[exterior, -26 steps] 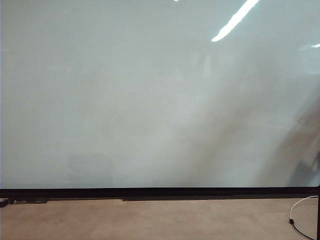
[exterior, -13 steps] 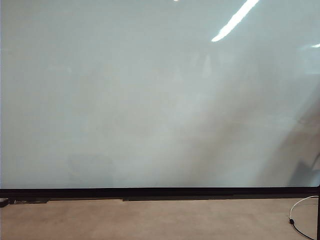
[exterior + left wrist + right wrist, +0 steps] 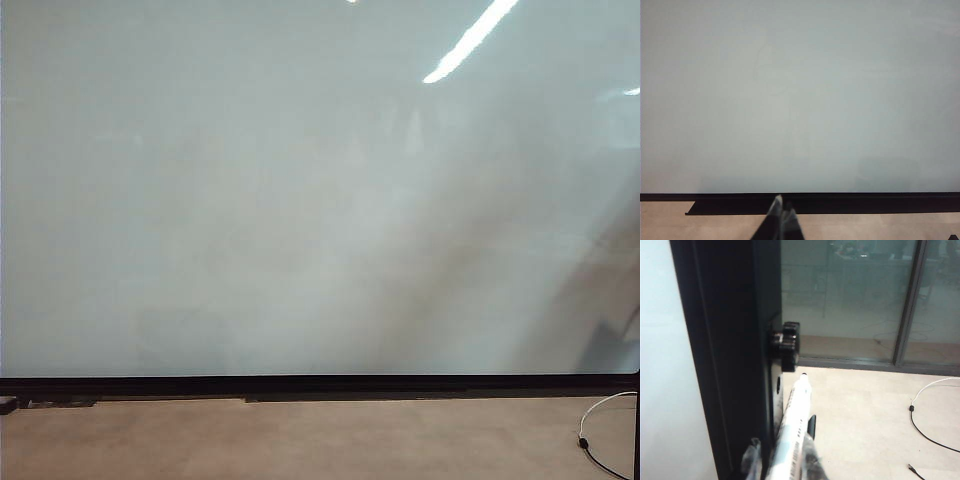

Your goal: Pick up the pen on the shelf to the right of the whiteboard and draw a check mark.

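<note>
The whiteboard (image 3: 300, 200) fills the exterior view and the left wrist view (image 3: 800, 100); no check mark shows on it. In the right wrist view its pale face (image 3: 660, 365) ends at a black side frame (image 3: 725, 365). The white pen (image 3: 795, 415) with dark print stands just beside that frame, tip pointing away from the camera. My right gripper (image 3: 783, 452) is closing on the pen's barrel, one finger on each side. The shelf is hidden behind the pen and fingers. My left gripper (image 3: 782, 207) is shut and empty, low before the board's bottom edge. Neither gripper shows in the exterior view.
A black knob (image 3: 786, 342) sticks out of the side frame just beyond the pen's tip. Beige floor lies past the board, with a white and black cable (image 3: 925, 410), also seen at the exterior view's lower right (image 3: 600, 430). A glass wall (image 3: 850, 300) stands further back.
</note>
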